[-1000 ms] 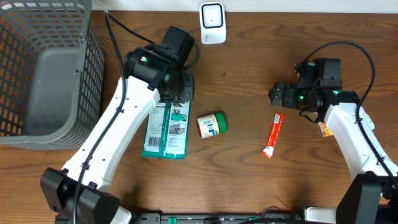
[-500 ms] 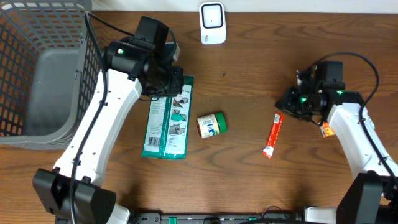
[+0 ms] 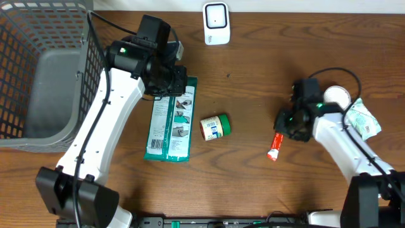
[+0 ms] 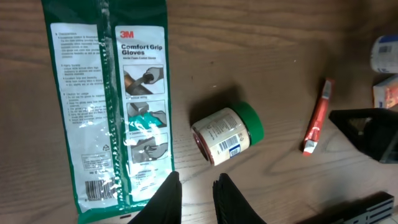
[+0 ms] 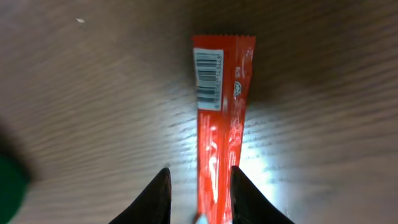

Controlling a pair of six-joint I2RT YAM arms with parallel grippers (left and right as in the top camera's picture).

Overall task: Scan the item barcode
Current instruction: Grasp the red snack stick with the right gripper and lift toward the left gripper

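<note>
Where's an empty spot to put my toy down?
Bare wood lies between the scanner and the right arm, and along the front edge below the jar and red packet. It's crowded beside the gloves pack and far right.

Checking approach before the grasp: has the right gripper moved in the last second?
Yes. In the overhead view the right gripper moved down-frame, away from the white scanner, and now straddles the unmoved red packet.

All three downward; red sachet (image 5: 219, 112) shared
</note>
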